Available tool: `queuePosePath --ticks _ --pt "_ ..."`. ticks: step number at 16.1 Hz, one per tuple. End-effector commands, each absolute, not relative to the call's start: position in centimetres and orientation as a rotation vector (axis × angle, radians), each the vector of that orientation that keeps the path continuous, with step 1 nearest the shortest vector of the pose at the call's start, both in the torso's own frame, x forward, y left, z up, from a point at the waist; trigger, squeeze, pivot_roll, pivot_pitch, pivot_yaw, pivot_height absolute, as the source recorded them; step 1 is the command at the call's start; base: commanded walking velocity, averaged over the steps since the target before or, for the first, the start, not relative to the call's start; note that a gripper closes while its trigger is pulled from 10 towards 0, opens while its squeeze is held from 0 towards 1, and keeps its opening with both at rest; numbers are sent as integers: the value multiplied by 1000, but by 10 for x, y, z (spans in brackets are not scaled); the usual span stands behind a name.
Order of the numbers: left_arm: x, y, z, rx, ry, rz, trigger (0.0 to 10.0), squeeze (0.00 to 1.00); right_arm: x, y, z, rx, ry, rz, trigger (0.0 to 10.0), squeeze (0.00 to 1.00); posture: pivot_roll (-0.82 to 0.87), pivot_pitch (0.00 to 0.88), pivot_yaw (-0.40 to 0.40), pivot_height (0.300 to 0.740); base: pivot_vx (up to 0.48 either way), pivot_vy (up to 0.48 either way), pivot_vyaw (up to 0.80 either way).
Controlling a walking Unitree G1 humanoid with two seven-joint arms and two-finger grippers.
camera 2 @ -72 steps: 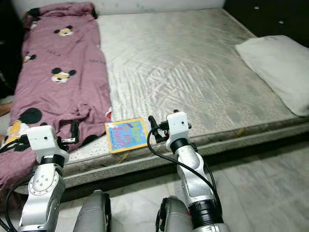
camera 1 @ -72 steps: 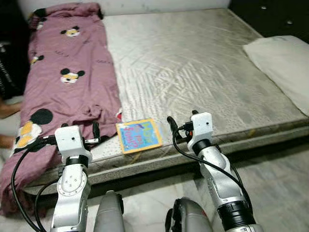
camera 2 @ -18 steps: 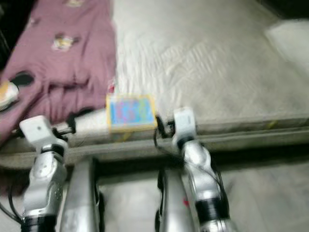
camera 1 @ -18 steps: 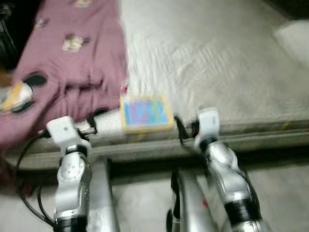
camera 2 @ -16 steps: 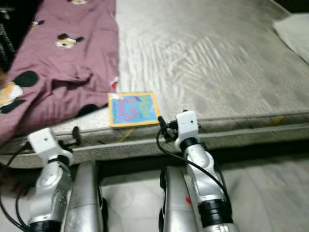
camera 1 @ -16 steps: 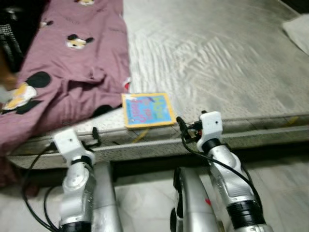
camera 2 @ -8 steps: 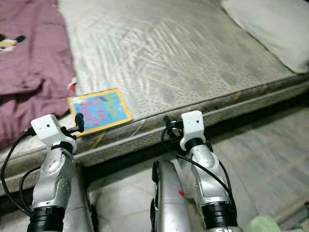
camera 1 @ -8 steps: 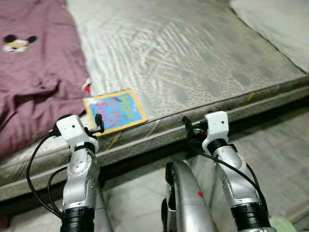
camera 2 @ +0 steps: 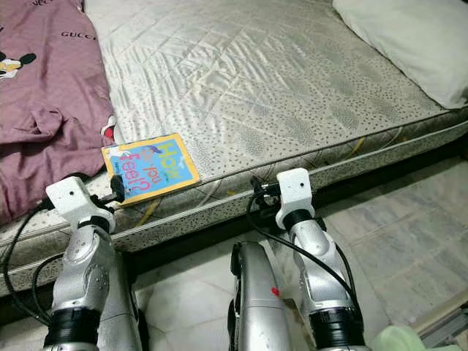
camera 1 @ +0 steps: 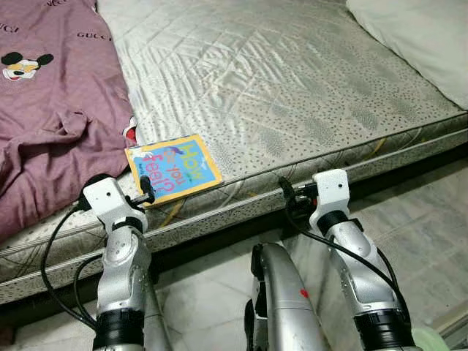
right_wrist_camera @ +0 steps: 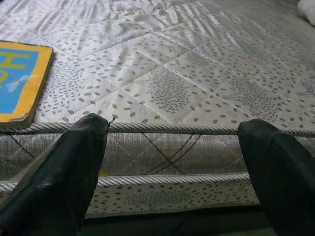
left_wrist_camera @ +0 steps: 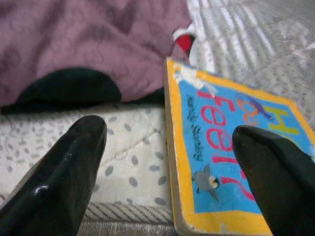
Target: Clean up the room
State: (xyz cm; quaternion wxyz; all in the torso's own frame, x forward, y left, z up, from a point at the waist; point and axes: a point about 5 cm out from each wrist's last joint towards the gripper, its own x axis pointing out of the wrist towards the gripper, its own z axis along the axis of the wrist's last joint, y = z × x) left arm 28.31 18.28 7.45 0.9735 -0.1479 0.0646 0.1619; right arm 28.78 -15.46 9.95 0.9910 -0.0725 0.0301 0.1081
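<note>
Bare grey quilted mattress (camera 1: 292, 80) on a marble-tile floor (camera 2: 409, 241), robot at its near edge.

Children's board book (camera 1: 173, 168) lies flat at the mattress edge, just beside a purple Mickey-print blanket (camera 1: 51, 110); white pillow (camera 2: 409, 44) at far right. Left gripper (left_wrist_camera: 170, 162) spread wide, empty, at the book's near corner. Right gripper (right_wrist_camera: 172, 147) also splayed, empty, facing the mattress side.

Book (camera 1: 173, 170) on mattress (camera 1: 292, 88), beside blanket (camera 1: 51, 110)
</note>
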Motion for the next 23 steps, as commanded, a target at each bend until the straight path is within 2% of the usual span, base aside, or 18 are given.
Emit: queuePosePath --ticks 1,7,13,14,15,17,23 --pt "286 186 72 -310 138 335 10000 0 285 -160 104 -158 52 203 10000 0 -145 179 -76 526 0 0 0" --pt "310 176 48 -457 269 246 10000 0 257 -188 124 -212 47 167 10000 0 -249 215 -78 526 0 0 0" --pt "328 152 41 -635 351 37 10000 0 256 -198 137 -246 52 143 10000 0 -294 211 -83 526 0 0 0" --pt "329 147 41 -663 353 -6 1451 0 257 -198 138 -247 52 143 10000 0 -295 209 -82 526 0 0 0" --pt "327 142 39 -699 357 -51 0 0 258 -197 139 -248 49 143 10000 0 -293 206 -81 526 0 0 0" --pt "325 138 35 -736 360 -83 0 0 260 -197 140 -250 45 142 10000 0 -292 201 -81 526 0 0 0" --pt "328 146 36 -801 323 -70 0 0 273 -189 143 -241 19 155 10000 0 -265 162 -85 526 0 0 0"
